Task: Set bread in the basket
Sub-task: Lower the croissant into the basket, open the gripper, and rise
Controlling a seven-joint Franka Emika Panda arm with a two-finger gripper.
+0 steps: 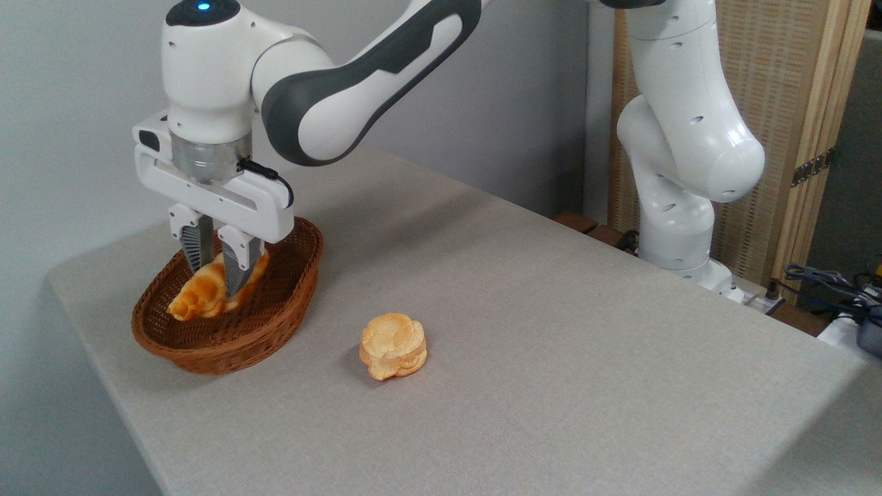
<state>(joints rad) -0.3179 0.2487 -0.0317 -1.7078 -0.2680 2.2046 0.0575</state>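
A grey cloth-covered table (pixel 551 358) fills most of the view, set against a pale grey wall, with a slatted wooden screen (pixel 792 103) standing behind the white robot arm's base at the right. Some cables and dark equipment (pixel 841 289) lie past the table's right edge.

The white two-finger gripper (pixel 217 272) points down at a slight tilt over the left end of the table. Its two ridged grey fingers (pixel 240 267) pinch the long, glossy orange-brown croissant-shaped bread (pixel 203 293) across its middle, one finger on each side of the loaf. The bread tilts: its pointed lower end reaches down and to the left of the fingers, and the other end shows just to the right of them. Directly below and around the fingers sits the oval, reddish-brown woven wicker basket (pixel 275 317), shallow with flaring sides; the bread is within the basket's rim. Whether the lower tip touches the basket floor cannot be told.

Well to the right of the fingers and nearer the camera, a small round pale-golden bun (pixel 394 346) rests on the table, apart from the basket's outer wall.
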